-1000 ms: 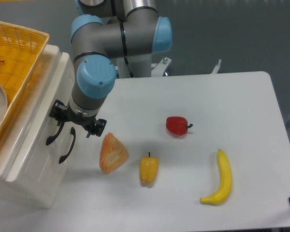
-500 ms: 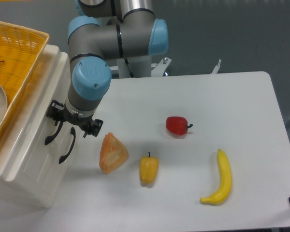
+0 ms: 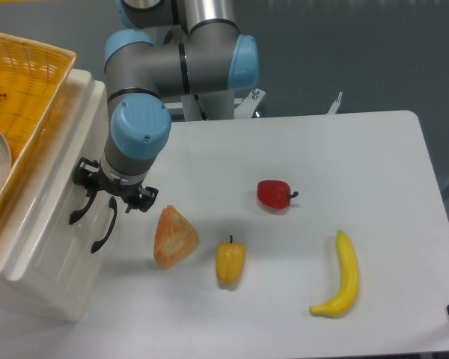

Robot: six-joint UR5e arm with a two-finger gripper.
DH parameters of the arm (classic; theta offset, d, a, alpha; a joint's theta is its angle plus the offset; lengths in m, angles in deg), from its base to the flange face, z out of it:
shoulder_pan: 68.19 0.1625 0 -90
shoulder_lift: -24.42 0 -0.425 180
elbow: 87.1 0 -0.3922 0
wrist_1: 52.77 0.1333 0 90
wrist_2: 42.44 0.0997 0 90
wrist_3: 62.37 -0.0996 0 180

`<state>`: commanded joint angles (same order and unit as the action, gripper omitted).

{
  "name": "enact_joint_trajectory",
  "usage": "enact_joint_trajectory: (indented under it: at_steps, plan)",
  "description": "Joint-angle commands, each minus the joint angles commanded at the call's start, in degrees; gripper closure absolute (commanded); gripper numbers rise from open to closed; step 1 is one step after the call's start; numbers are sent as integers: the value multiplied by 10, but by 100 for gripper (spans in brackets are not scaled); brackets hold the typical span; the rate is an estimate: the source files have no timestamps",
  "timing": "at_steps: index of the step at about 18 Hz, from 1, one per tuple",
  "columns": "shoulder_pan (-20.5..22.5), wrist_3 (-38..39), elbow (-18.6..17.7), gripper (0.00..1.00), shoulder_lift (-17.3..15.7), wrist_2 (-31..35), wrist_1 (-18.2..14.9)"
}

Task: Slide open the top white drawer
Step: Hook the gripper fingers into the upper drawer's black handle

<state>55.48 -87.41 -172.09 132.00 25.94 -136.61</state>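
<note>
The small glossy white cabinet [image 3: 41,247] stands at the left edge of the table, its front facing right. The top white drawer [image 3: 63,168] is closed flush, and its curved black handle [image 3: 78,212] runs up under my gripper. Just right of it lies the lower drawer's matching handle [image 3: 105,228]. My gripper [image 3: 112,191] hangs over the upper ends of both handles, with its black links spread to either side. It looks open, and the wrist hides the fingertips.
A yellow woven basket [image 3: 26,90] with food in it sits on top of the cabinet. On the table lie an orange wedge-shaped food piece [image 3: 174,236] close to the gripper, a yellow pepper [image 3: 230,261], a red pepper [image 3: 275,194] and a banana [image 3: 342,276].
The arm has shifted a little left, bringing the gripper closer over the drawer handles. The drawer and the food items have not moved.
</note>
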Motion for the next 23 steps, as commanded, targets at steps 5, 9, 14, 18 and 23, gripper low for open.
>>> enact_joint_trajectory:
  at_steps: [5,9,14,18,23]
  plan:
    - [-11,10,0,30,-7,2,0]
    - [-11,14,1,36,-7,2,0]
    - [-11,15,0,45,-4,2,0]
    - [-11,18,0,57,-4,2,0]
    - [-11,18,1,71,-5,1,0]
